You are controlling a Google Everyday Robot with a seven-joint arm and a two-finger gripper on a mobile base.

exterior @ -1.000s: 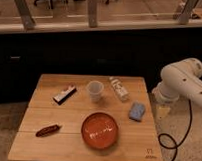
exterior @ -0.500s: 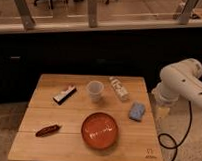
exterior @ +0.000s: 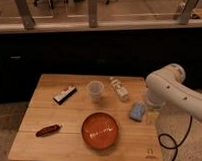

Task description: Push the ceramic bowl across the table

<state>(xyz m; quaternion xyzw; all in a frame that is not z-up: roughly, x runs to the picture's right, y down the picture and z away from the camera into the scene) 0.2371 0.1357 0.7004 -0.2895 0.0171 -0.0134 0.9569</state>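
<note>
The end effector is in view, pointing down at the end of the white arm (exterior: 167, 87); nothing on the counter (exterior: 53, 113) is lifted or gripped, so it holds nothing and I take its jaws to be spread wide; the bowl (exterior: 99, 131) sits well to its left, near the front edge of the counter, upright and touching nothing

The step in hand is the approach, and the push should be set up before any contact; a blue pad (exterior: 137, 111) lies between the end effector's side and the bowl, so come in nearer the front edge than the pad, not over it; drop low enough to meet the bowl's outer wall below the rim, since a touch on the rim may tip a shallow bowl; aim the push through the bowl's middle, or the glossy ceramic will likely spin off line

Farther from the end effector, the cup (exterior: 95, 90) stands and the bottle (exterior: 119, 89) lies just beyond the bowl, so a push away from the front edge would strike them; leftward looks freer, though a red-brown item (exterior: 47, 129) lies at the far left; push slowly and stop short of it
</note>
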